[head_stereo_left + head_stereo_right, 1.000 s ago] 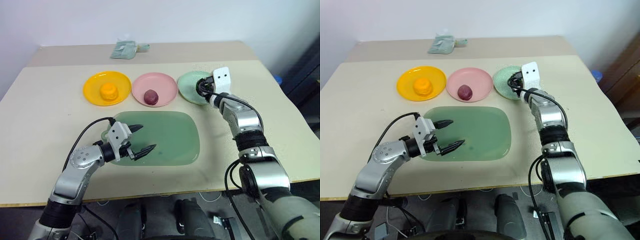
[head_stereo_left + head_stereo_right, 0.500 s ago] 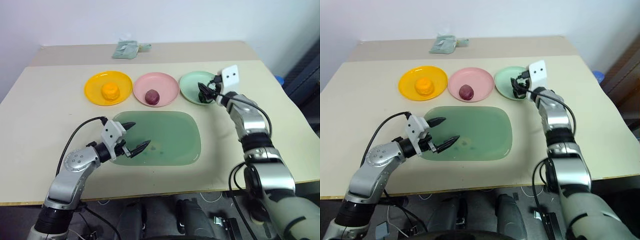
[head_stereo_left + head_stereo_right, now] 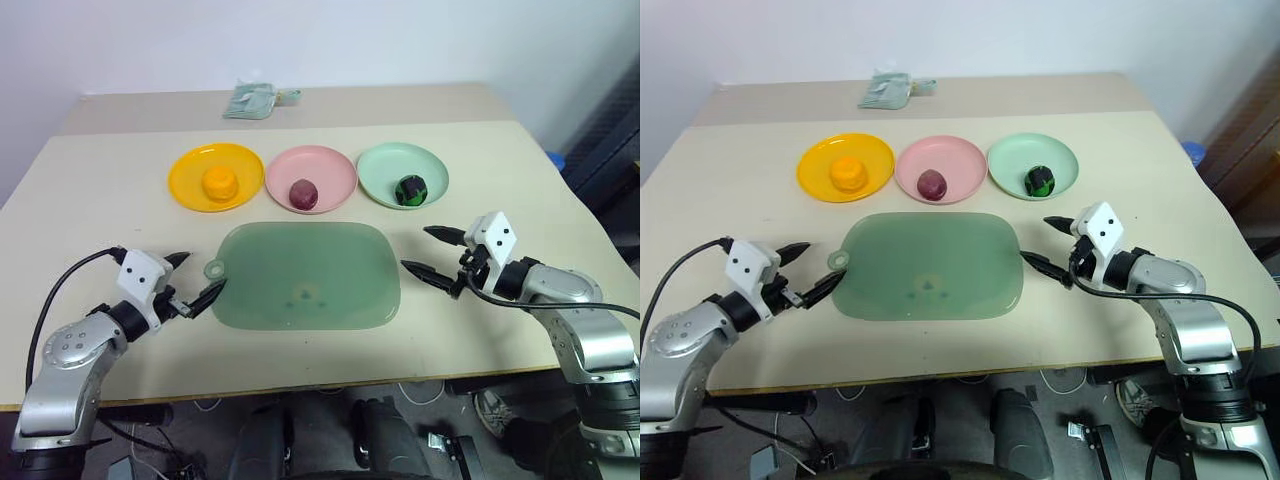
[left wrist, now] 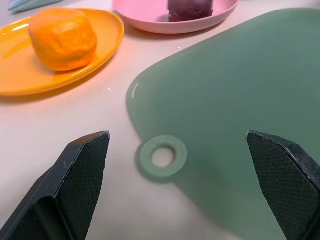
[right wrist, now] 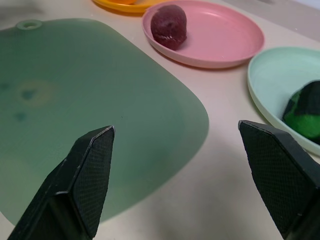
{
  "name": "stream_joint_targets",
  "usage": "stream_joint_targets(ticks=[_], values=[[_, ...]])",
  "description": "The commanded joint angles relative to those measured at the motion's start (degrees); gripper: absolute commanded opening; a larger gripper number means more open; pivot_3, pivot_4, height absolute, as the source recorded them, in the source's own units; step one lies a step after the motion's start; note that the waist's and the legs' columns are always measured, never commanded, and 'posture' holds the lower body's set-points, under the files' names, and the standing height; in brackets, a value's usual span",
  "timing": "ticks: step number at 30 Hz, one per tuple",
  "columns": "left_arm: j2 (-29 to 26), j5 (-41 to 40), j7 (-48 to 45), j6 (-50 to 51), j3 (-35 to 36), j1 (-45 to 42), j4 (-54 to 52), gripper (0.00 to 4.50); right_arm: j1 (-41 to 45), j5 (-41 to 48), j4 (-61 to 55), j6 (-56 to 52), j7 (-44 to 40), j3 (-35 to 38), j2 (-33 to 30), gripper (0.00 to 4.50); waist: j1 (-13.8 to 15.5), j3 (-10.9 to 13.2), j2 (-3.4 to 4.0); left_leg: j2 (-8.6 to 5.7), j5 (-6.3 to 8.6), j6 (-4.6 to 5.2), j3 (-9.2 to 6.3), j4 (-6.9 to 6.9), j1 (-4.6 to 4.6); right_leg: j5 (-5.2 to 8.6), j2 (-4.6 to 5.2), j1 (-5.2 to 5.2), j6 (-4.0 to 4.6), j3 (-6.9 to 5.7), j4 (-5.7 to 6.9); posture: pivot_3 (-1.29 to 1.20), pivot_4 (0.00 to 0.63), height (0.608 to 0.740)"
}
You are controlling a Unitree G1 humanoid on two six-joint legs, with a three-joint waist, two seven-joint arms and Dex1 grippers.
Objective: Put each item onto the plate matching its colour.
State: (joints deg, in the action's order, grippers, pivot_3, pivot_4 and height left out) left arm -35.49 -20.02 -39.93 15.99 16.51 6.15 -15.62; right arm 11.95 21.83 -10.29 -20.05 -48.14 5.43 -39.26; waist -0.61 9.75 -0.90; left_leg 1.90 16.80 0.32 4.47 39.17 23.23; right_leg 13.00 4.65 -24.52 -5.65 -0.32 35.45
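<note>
So the big translucent green board (image 3: 308, 276) is sitting mid-table with its ring handle toward the left gripper (image 3: 190, 281), which is hanging just off that end with fingers spread wide and nothing in them, while the right gripper (image 3: 432, 255) is hovering off the opposite end, also gaping and empty. Beyond the board the three plates are lining up in a row: yellow plate (image 3: 186, 184), pink plate (image 3: 332, 175), green plate (image 3: 380, 170). They're carrying the orange lump (image 3: 218, 183), maroon lump (image 3: 303, 193) and dark green lump (image 3: 409, 189), all well clear of both grippers.
</note>
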Motion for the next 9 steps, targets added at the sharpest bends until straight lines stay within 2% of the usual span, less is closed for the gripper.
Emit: stream_joint_targets(ticks=[1,9], values=[[-0.4,-0.8,-0.2,-1.0,1.7,0.1,-1.1,4.50,0.0,1.6,-1.9,-0.9,1.2,2.2,0.5,4.03,0.0,0.0,0.00,0.00,0.00,0.00,0.00,-0.01,0.02,0.00,0.00,-0.02,0.00,0.00,0.00,0.00,0.150,0.740],[0.2,-1.5,0.3,-0.2,0.5,0.6,-2.8,4.50,0.4,1.1,-1.5,-0.4,2.6,1.1,1.7,4.03,-0.1,0.0,0.00,-0.01,0.01,0.02,0.01,-0.01,0.05,-0.01,-0.01,-0.03,-0.01,0.00,-0.01,0.00,0.150,0.740]])
